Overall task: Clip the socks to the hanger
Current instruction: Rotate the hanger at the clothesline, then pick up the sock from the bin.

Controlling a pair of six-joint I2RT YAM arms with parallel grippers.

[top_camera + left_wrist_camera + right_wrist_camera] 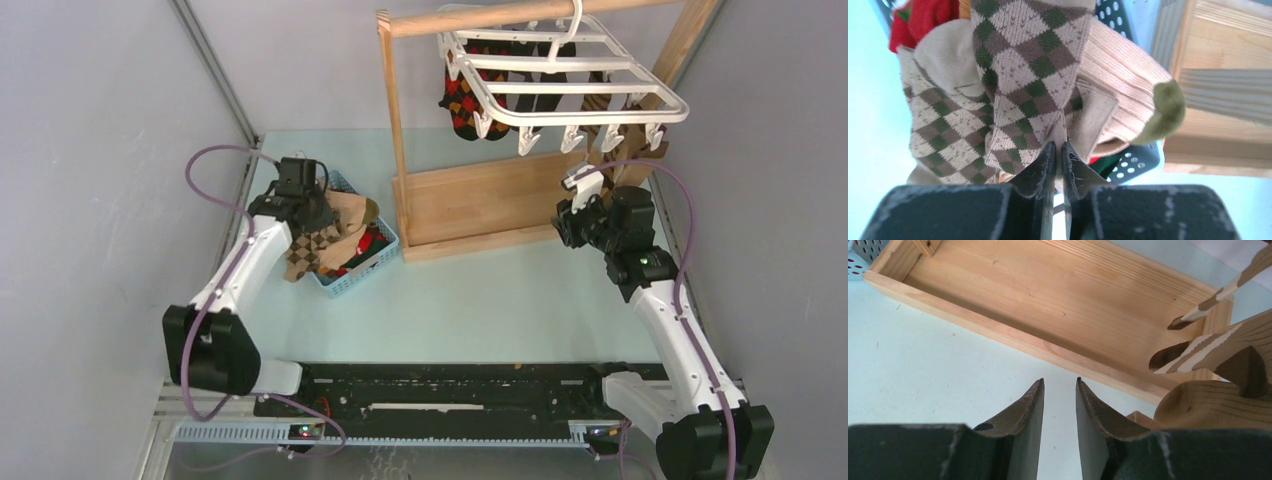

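Bench (480, 300): pale mint top, smooth, with a few small specks that I see from the right wrist. Grey walls (90, 150) close it in on the left, far and right sides. A black rail (450, 395) runs along the near edge between the arm bases.

Stand (480, 200): wooden, with its tray base toward the far edge, right of centre, and a round bar across the top.

Hanger (560, 90): white frame hooked over that bar, tilted, with clips dangling along its near side. I count a red argyle sock (462, 100) at its left end, dark socks behind the bars, and striped socks (1218, 345) at its right end, above the right end of the stand's base.

Basket (365, 268): blue mesh, just left of the stand's base. It holds a tan sock (1128, 80) with an olive toe and a red sock (923, 20).

Left gripper (1058, 150): over the basket's left side, fingers pressed together on a fold of a brown argyle sock (1033, 65), which drapes against the pile. I cannot tell whether it is one sock or a pair.

Right gripper (1060, 382): high over the bench near the stand's right end, fingers a narrow gap apart, nothing between them.
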